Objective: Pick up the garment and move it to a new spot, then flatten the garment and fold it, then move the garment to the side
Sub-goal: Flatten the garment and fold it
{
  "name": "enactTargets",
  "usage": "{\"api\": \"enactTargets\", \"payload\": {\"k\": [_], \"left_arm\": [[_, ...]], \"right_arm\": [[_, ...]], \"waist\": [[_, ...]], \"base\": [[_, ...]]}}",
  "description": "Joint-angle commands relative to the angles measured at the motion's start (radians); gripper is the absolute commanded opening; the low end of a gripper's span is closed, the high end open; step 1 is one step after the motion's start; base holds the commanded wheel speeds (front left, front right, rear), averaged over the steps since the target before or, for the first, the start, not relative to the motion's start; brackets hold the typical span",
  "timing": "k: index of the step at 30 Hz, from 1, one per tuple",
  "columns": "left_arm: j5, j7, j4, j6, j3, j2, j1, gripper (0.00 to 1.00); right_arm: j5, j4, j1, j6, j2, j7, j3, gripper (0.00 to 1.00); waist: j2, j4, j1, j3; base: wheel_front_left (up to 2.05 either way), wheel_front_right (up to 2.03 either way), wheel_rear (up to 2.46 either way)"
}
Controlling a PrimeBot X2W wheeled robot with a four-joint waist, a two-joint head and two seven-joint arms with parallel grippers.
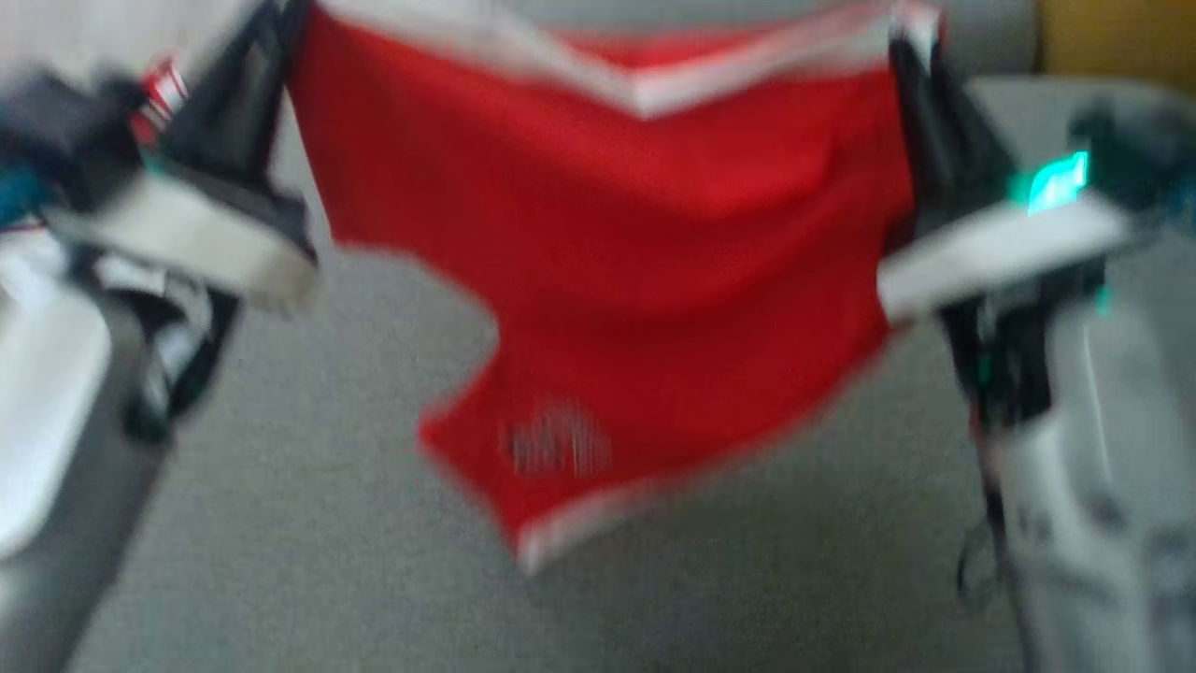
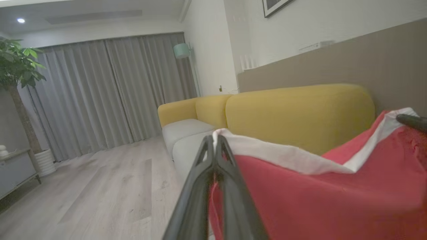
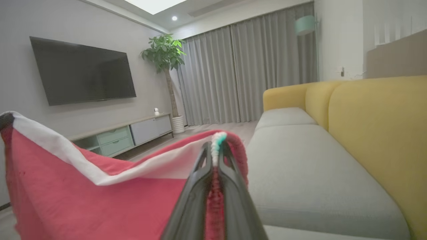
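Note:
A red garment (image 1: 617,243) with white trim hangs in the air, stretched between my two grippers above the grey sofa seat (image 1: 308,551). My left gripper (image 1: 280,19) is shut on its top left corner, and in the left wrist view the fingers (image 2: 215,146) pinch the white-edged cloth (image 2: 300,186). At the top right corner my right gripper (image 1: 906,42) is shut on the garment (image 3: 100,200), with cloth squeezed between its fingers (image 3: 217,156). The lower hem droops toward the seat. The head view is blurred.
The yellow sofa back (image 2: 300,110) runs behind the grey seat cushions (image 3: 300,166). Across the wooden floor (image 2: 100,186) stand a low TV cabinet (image 3: 133,133), a wall-mounted TV (image 3: 83,71), a potted plant (image 3: 165,56) and grey curtains (image 2: 110,93).

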Motion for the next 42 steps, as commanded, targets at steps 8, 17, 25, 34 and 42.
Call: {"api": "enactTargets", "payload": {"k": [8, 17, 25, 34, 42], "left_arm": [[0.06, -0.202, 0.245, -0.068, 0.124, -0.032, -0.562, 0.0], [0.07, -0.394, 0.416, -0.078, 0.101, -0.126, -0.575, 0.0], [0.061, -0.475, 0.459, -0.076, 0.09, -0.172, -0.364, 0.0], [0.129, -0.485, 0.302, -0.071, 0.172, -0.223, -0.042, 0.0], [0.177, -0.485, 0.129, -0.058, 0.242, -0.318, 0.329, 0.0]], "right_arm": [[-0.129, 0.301, -0.642, -0.001, -0.003, -0.271, -0.043, 0.0], [-0.168, 0.562, -0.738, -0.001, -0.002, -0.414, 0.009, 0.0], [-0.121, 0.604, -0.596, -0.001, -0.001, -0.425, 0.062, 0.0], [-0.041, 0.493, -0.339, -0.001, -0.001, -0.425, 0.069, 0.0], [0.052, 0.356, -0.005, -0.001, -0.001, -0.425, 0.072, 0.0]], "waist": [[-0.0001, -0.011, -0.0002, 0.323], [-0.0001, 0.01, -0.0002, 0.476], [-0.0001, 0.001, -0.0002, 0.538], [-0.0001, -0.01, -0.0002, 0.398], [-0.0001, 0.008, -0.0002, 0.164]], "base": [[0.0, 0.0, 0.0], [0.0, 0.0, 0.0], [0.0, 0.0, 0.0], [0.0, 0.0, 0.0], [0.0, 0.0, 0.0]]}}
